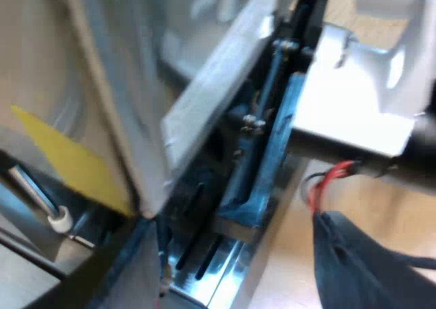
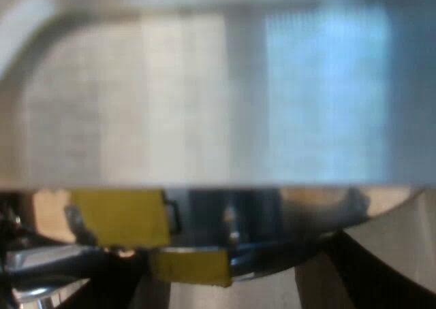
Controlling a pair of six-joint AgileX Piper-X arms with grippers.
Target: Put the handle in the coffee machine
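Close against the left wrist camera, my left gripper [image 1: 357, 268] is a dark shape over the tan worktop [image 1: 381, 207], just off the corner of the drip tray [image 1: 225, 271]. Whether its claw is spread or pressed together I cannot tell. The drip tray is slotted metal at the foot of the espresso machine [image 1: 211, 98], whose brushed panel rises tilted beside it. At the machine's front, my right gripper [image 1: 248, 186] reaches down, dark and bluish, its tip just above the tray's rim, with its white arm [image 1: 368, 98] behind. Farther along the machine, a yellow label [image 1: 68, 159] sits on the panel, with a thin metal tube [image 1: 41, 200] ending in a pale tip near it. In the right wrist view, the machine's brushed-metal face stands very near. Under its lower edge are two yellow labels [image 2: 119, 217] and, beside them, a bright metal piece [image 2: 41, 261] — whether that is the holder I cannot tell. Nor can I tell whether the right claw is spread, pressed together or pinching anything.
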